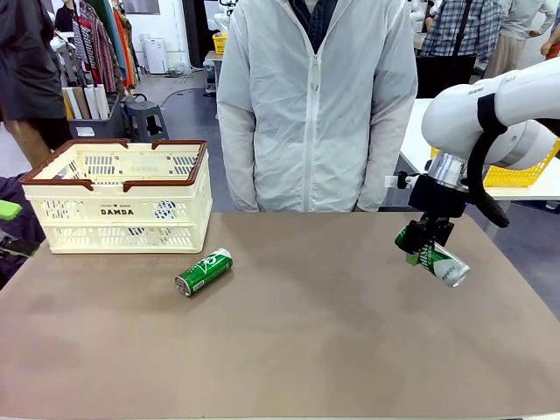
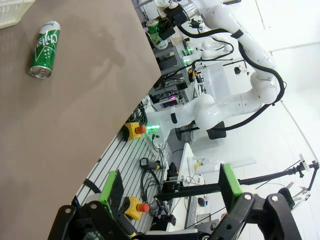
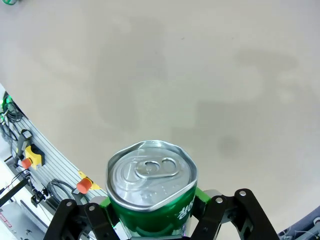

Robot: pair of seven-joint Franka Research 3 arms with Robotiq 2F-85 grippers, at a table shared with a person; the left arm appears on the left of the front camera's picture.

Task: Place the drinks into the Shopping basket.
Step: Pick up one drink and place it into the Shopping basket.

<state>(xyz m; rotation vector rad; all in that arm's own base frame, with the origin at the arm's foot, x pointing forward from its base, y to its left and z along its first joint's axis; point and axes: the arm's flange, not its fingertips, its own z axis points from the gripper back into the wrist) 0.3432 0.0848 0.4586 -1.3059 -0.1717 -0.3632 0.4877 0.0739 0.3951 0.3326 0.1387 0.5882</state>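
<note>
Right gripper point(image 1: 418, 241) pinches a tilted green can point(image 1: 442, 261), well right of the Shopping basket point(image 1: 87, 232), ready to carry over. Second can point(image 1: 203, 271) lies just before the basket. Left gripper point(image 2: 171, 192) spread, apparently parked.

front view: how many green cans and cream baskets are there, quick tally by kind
green drink cans: 2 (one lying on the table at, one at held in the right gripper)
cream Shopping basket: 1
total: 3
The slots do not show clearly what lies inside the basket, so nothing in it is counted.
</note>
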